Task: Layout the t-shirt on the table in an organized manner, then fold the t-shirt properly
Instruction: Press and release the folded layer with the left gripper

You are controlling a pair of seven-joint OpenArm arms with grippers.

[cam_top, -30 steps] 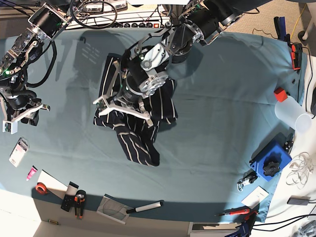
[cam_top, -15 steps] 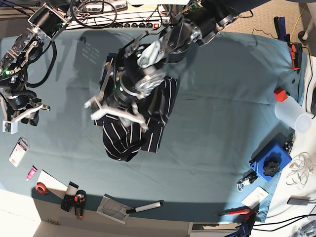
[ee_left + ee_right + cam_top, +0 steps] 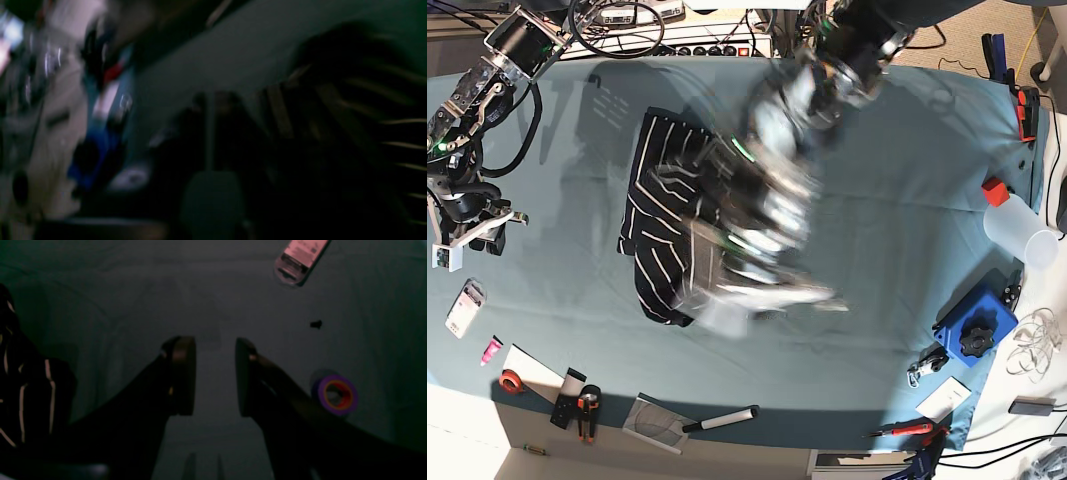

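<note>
The t-shirt [image 3: 662, 215], dark with thin white stripes, lies in a crumpled heap on the teal table [image 3: 897, 190], left of centre. My left arm is a motion blur across the shirt's right edge, and its gripper [image 3: 762, 295] is smeared just right of the heap. Its jaws are nearly closed. The left wrist view is dark and blurred, with striped shirt cloth [image 3: 367, 133] at the right. My right gripper [image 3: 215, 375] is open and empty above bare cloth at the table's left side [image 3: 472, 235], with the shirt [image 3: 20, 390] at that view's left edge.
A pink-labelled packet [image 3: 300, 256] and a roll of tape [image 3: 334, 395] lie near my right gripper. Pliers [image 3: 587, 410] and a white-handled tool [image 3: 722, 420] lie at the front edge. A blue block [image 3: 975, 328] and a plastic bottle [image 3: 1017, 225] stand at the right.
My left arm has swung fast from over the shirt toward the front right. The shirt's hanging lower part has shifted left into the heap. The right arm has not moved.
</note>
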